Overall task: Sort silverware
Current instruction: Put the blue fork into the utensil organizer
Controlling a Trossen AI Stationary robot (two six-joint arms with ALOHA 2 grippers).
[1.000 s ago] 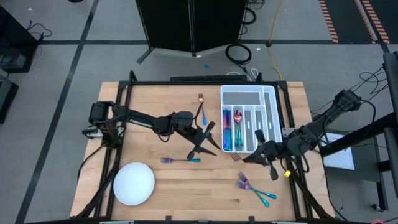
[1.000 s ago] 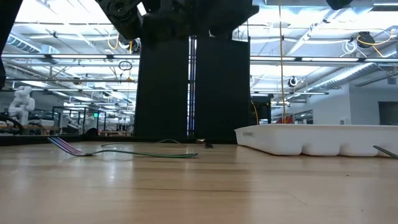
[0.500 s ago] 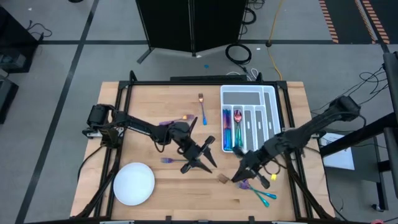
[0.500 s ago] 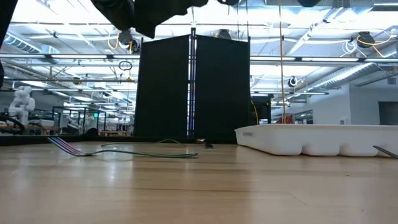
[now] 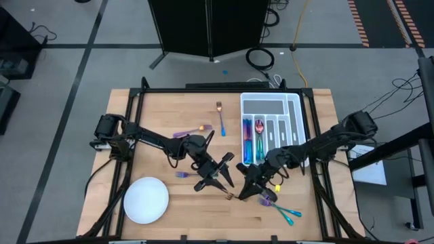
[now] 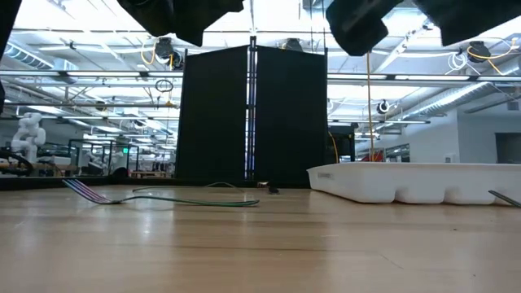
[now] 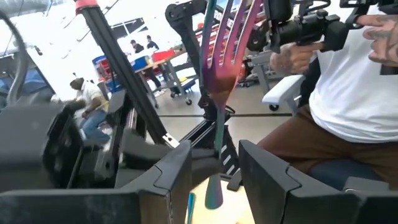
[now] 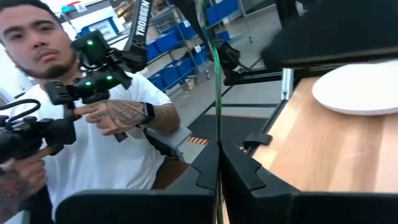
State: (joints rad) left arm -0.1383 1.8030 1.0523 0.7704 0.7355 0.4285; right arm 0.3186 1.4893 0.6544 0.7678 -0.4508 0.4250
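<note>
We count two arms over the table (image 5: 169,108), one white divided tray (image 5: 291,102) and one round white plate (image 5: 146,200).

The right gripper (image 5: 243,192) hangs near the middle of the table, below the tray. Its fingers (image 8: 205,168) are pressed together on the thin green handle of one fork (image 8: 217,93), whose tip (image 5: 230,196) pokes out toward the left arm.

The left gripper (image 5: 217,181) is just beside it, fingers (image 7: 177,165) apart. In the left wrist view a pink-purple fork (image 7: 217,74) stands upright between them with a gap on either side; the right gripper carries it.

Of the loose silverware, one table fork (image 5: 182,174) lies flat, partly under the left gripper. One blue-handled piece (image 5: 220,116) lies left of the tray. Two teal-handled pieces (image 5: 281,209) lie crossed near the front right corner. Inside the tray, two neighbouring compartments hold pieces: teal-blue ones (image 5: 247,144) and a pink spoon (image 5: 260,129). We cannot count them exactly.

One person in a white shirt (image 8: 112,143) sits beyond the table.
</note>
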